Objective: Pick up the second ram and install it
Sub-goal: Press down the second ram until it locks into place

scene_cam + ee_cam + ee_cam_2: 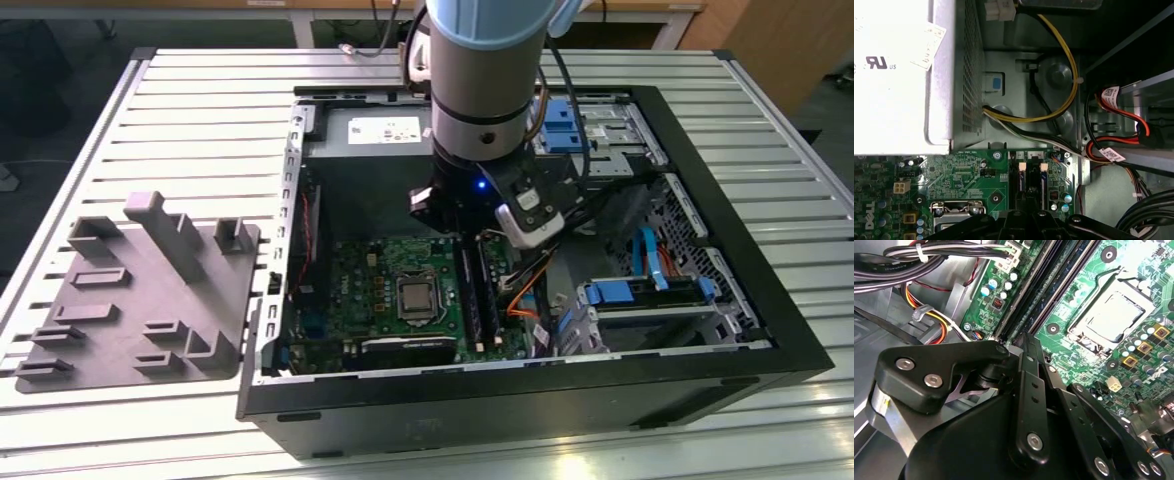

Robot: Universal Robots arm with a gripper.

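Claw (470, 238) hangs inside the open computer case (747, 350) in the exterior view, low over the motherboard's memory slots (475, 295), presumably to seat a stick. In the second wrist view, its dark linkage sits just above those slots. Whether it grips the second ram, I cannot tell.

The gripper (1026, 347) hangs over the green motherboard's (1094, 285) black memory slots (1041, 287).
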